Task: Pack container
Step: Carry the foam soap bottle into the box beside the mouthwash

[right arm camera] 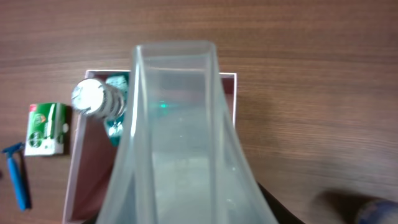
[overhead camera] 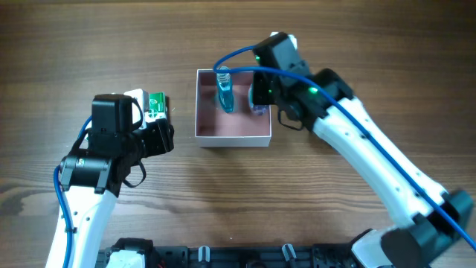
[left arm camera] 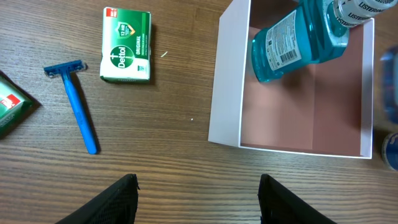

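Container (overhead camera: pixel 233 140) at centre of table (overhead camera: pixel 357 45): square, shallow, open-topped, white outer walls, matte dusty pink floor. Right tool (overhead camera: pixel 260 93) directly over its right half; wrist view filled by a translucent, flat-sided plastic piece (right arm camera: pixel 174 143), which that tool grips. Left tool (left arm camera: pixel 198 182) spread wide, holding nothing, just left of the container's near-left corner, clear of the wall. 1 blue mouthwash bottle (overhead camera: pixel 224 95) standing inside, in the far-left part; pink floor nearer the left tool bare. On the dark wood grain left of the container: green soap box (left arm camera: pixel 127 45), blue razor (left arm camera: pixel 74 102) lying flat, 1 green-red packet (left arm camera: pixel 12 111) at the frame edge. Open wood between razor and container wall.
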You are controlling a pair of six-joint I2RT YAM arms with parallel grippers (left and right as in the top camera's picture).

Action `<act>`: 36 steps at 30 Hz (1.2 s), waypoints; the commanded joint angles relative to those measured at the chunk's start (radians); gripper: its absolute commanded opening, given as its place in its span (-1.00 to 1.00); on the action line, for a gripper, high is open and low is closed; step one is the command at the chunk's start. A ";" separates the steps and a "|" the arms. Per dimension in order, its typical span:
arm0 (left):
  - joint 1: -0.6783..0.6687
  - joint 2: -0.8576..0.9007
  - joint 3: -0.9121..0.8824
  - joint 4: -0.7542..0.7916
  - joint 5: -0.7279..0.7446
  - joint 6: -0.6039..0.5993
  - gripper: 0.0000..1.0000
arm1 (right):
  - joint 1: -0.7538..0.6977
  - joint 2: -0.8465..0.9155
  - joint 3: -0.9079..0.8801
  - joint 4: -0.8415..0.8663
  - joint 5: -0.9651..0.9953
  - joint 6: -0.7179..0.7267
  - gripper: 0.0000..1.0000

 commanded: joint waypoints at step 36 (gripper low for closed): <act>-0.005 0.005 0.021 -0.011 -0.005 0.002 0.31 | 0.008 0.325 0.033 0.267 0.085 0.069 -0.90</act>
